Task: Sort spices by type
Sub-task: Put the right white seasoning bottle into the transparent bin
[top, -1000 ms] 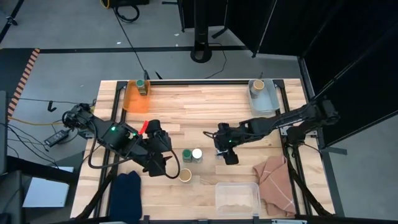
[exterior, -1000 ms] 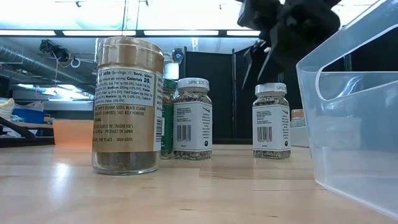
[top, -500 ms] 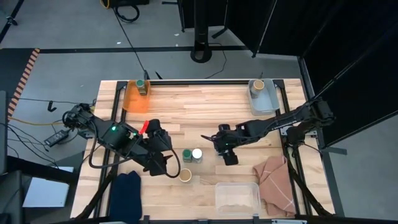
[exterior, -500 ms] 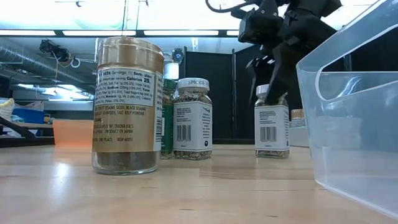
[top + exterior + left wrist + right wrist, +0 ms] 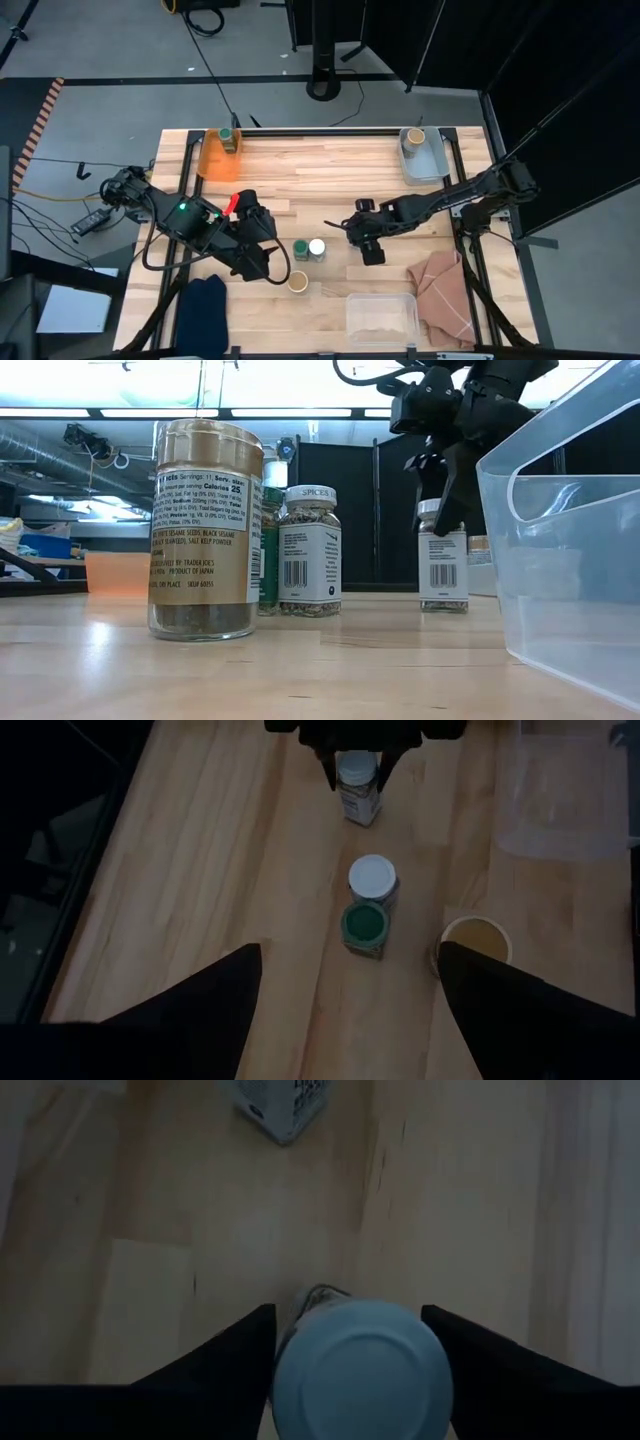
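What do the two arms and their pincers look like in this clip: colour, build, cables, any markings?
Both arms are dark, jointed and slim. The left arm carries a small green light, a red tab near the wrist, and a black cable looping beside it. The right arm is thinner and plain black. Each ends in a black two-finger pincer: the left pincer and the right pincer, whose fingers are flat and dark.

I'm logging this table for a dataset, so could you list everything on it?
Green-lidded jars: two, green; mid-table, and in the orange bin.
White-lidded jars: two, white; beside the mid-table green one, and under the right gripper.
Tan-lidded jars: two, tan; near edge, and apparently in the grey bin.
Orange bin: one, orange; far left corner.
Grey bin: one, grey; far right corner.
Clear container: one, clear; near edge.
Cloths: dark blue cloth, near left; tan cloth, near right.
Left gripper: open, beside the mid-table jars.
Right gripper: over a white-lidded jar.
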Robot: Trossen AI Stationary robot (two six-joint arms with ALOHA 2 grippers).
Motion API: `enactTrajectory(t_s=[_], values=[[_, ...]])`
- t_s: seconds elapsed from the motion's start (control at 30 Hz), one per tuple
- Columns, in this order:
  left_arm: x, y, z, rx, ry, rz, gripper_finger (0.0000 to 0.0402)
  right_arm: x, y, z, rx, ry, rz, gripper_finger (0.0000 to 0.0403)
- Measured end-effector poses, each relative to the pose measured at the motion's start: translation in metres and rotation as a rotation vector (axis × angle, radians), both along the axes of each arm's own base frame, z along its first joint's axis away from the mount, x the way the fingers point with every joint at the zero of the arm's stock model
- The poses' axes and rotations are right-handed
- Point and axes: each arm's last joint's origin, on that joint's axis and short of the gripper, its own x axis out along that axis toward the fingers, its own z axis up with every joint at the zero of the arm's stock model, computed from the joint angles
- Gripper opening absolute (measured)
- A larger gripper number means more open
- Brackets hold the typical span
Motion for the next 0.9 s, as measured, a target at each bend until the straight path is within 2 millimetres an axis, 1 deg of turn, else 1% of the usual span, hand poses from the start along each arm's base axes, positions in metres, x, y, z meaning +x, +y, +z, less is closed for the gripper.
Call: enactTrajectory(t_s=[0.17,0.27,0.53,0.9], values=[[0.0002,0.0007,0.0004,0.02,-0.013,0.015,0.031,-0.0007,-0.0005,0.0005,-0.006,0.001,-0.041,0.0219],[0.0002,0.0008,0.0005,0.023,-0.015,0.017,0.031,-0.0007,-0.0005,0.0006,0.0,0.0,-0.054,0.0209],[0.0002,0.0008,0.0004,0.023,-0.015,0.018,0.031,-0.001,-0.0009,0.0005,0.007,-0.002,-0.108,0.0212],[0.0002,0.0008,0.0004,0.023,-0.015,0.018,0.031,-0.0019,0.0041,0.0004,0.017,-0.005,-0.123,0.0211]])
